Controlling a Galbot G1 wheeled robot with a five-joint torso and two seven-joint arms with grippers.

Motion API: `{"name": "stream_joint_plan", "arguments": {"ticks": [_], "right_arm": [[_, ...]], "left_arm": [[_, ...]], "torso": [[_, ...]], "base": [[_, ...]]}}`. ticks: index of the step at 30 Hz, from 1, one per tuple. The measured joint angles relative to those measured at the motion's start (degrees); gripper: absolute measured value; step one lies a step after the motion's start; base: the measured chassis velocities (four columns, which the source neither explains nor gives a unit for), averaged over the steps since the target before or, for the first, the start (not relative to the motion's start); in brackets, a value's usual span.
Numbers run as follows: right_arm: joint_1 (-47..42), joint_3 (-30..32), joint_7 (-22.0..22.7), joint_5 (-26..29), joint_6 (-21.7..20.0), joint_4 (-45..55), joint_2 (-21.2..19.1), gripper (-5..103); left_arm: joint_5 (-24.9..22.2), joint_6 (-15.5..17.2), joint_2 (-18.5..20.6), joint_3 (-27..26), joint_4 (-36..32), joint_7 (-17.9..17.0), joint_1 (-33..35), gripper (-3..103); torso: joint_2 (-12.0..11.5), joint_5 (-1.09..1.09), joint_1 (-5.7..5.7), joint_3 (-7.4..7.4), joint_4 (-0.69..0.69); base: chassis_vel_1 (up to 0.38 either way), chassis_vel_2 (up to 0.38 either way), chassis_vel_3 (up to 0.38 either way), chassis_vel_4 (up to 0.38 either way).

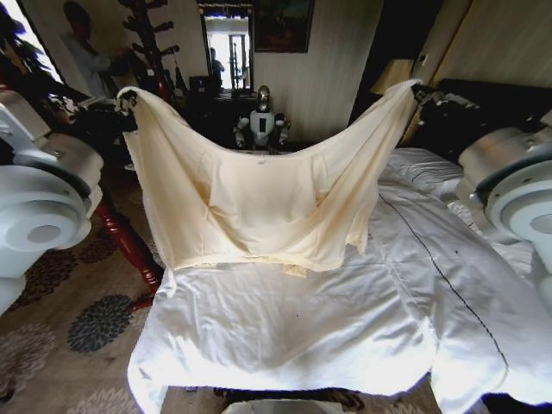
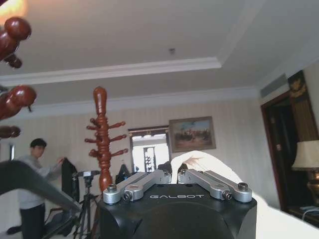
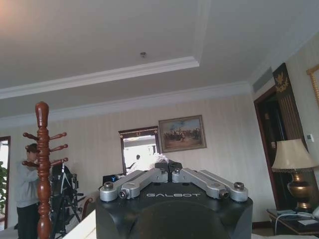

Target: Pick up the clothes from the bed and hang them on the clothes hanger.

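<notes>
The clothes, a pale cream-yellow garment, hang spread wide above the bed, with the lower hem touching the white sheet. My left gripper is shut on the garment's upper left corner and my right gripper is shut on its upper right corner, both raised high. The left wrist view has cream fabric bunched between the closed fingers of the left gripper. A small tuft of cloth sits at the closed tips of the right gripper. The clothes hanger is in view.
A tall red-brown wooden coat stand rises behind the left gripper. A second red-brown coat stand rises at the bed's left side above patterned carpet. Another robot stands by the far wall, and a lamp stands near the dark headboard.
</notes>
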Motion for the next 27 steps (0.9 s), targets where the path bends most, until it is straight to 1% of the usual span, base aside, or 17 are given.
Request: {"name": "stream_joint_plan", "arguments": {"ticks": [1,2,4,6,7,9,10,11,12,13,15,17,18,20,22,24,27], "right_arm": [[-0.66,-0.14,0.00,-0.48,-0.08,-0.37,0.29,0],[-0.66,-0.14,0.00,-0.48,-0.08,-0.37,0.29,0],[-2.79,-0.70,-0.02,-1.92,-0.33,-0.55,1.27,0],[-8.24,-1.85,-0.84,-5.70,-0.85,0.23,3.11,0],[-8.24,-1.85,-0.84,-5.70,-0.85,0.23,3.11,0],[-15.75,-2.44,-2.56,-10.81,-1.01,0.27,5.33,0],[-18.46,-2.55,-3.21,-12.65,-1.00,0.04,6.05,0],[-18.46,-2.55,-3.21,-12.65,-1.00,0.04,6.05,0],[-22.62,-2.76,-4.57,-15.99,-0.98,-0.61,7.14,0],[-24.56,-2.91,-5.42,-18.05,-0.83,-1.16,7.71,0],[-28.50,-4.04,-7.68,-23.22,-0.24,-2.83,9.82,0],[-29.00,-5.91,-8.44,-25.34,-0.16,-3.93,11.76,0],[-29.00,-5.91,-8.44,-25.34,-0.16,-3.93,11.76,0],[-28.19,-8.30,-8.71,-26.96,-0.30,-5.50,13.45,0],[-26.96,-10.07,-8.78,-27.70,-0.46,-7.53,14.47,0],[-26.36,-10.87,-8.82,-27.85,-0.49,-8.41,14.90,0],[-24.23,-13.83,-8.91,-28.49,-0.56,-11.50,16.49,0]], "left_arm": [[1.09,0.06,-0.70,0.12,1.27,-0.01,1.15,1],[1.09,0.06,-0.70,0.12,1.27,-0.01,1.15,1],[3.62,0.08,-2.72,0.59,3.07,-0.03,4.07,1],[7.87,-0.08,-6.06,1.54,3.55,0.17,9.56,1],[7.87,-0.08,-6.06,1.54,3.55,0.17,9.56,1],[12.78,-0.55,-9.18,2.33,3.63,0.82,14.97,1],[14.25,-0.68,-10.11,2.54,3.63,1.13,16.90,1],[14.25,-0.68,-10.11,2.54,3.63,1.13,16.90,1],[16.68,-0.88,-11.62,2.86,3.75,1.71,20.00,1],[18.08,-1.04,-12.47,3.10,3.90,2.06,21.68,1],[22.34,-1.33,-15.01,4.41,5.06,2.94,25.82,1],[24.53,-1.35,-16.85,5.34,6.20,3.17,27.25,1],[24.53,-1.35,-16.85,5.34,6.20,3.17,27.25,1],[26.55,-1.36,-18.48,5.82,8.52,3.24,27.58,1],[28.24,-1.71,-19.16,5.85,11.20,3.60,27.06,1],[28.79,-1.94,-19.35,5.85,12.37,3.93,26.64,1],[29.29,-2.14,-19.89,5.94,14.48,5.78,25.77,1]], "torso": [[0.00,-0.02,0.01,0.01,0.00],[0.00,-0.02,0.01,0.01,0.00],[-0.02,-0.02,0.04,0.02,0.00],[-0.02,-0.03,0.03,0.02,0.00],[-0.02,-0.03,0.03,0.02,0.00],[-0.01,-0.02,0.03,0.02,0.00],[-0.01,-0.01,0.03,0.02,0.00],[-0.01,-0.01,0.03,0.02,0.00],[-0.02,0.01,0.03,0.03,-0.01],[-0.02,0.01,0.04,0.02,-0.01],[-0.02,0.00,0.02,0.02,-0.01],[-0.01,-0.01,0.02,0.01,0.00],[-0.01,-0.01,0.02,0.01,0.00],[-0.02,-0.02,0.03,0.02,0.01],[-0.02,-0.02,0.02,0.02,0.00],[-0.02,-0.01,0.03,0.02,0.00],[-0.02,-0.01,0.03,0.02,0.01]], "base": [[0.000,0.000,0.000,0.000],[0.000,0.000,0.000,0.000],[0.000,0.000,0.000,0.000],[0.000,0.000,0.000,0.000],[0.000,0.000,0.000,0.000],[0.000,0.000,0.000,0.000],[0.000,0.000,0.000,0.000],[0.000,0.000,0.000,0.000],[0.000,0.000,0.000,0.000],[0.000,0.000,0.000,0.000],[0.000,0.000,0.000,0.000],[0.000,0.000,0.000,0.000],[0.000,0.000,0.000,0.000],[0.000,0.000,0.000,0.000],[0.000,0.000,0.000,0.000],[0.000,0.000,0.000,0.000],[0.000,0.000,0.000,0.000]]}}
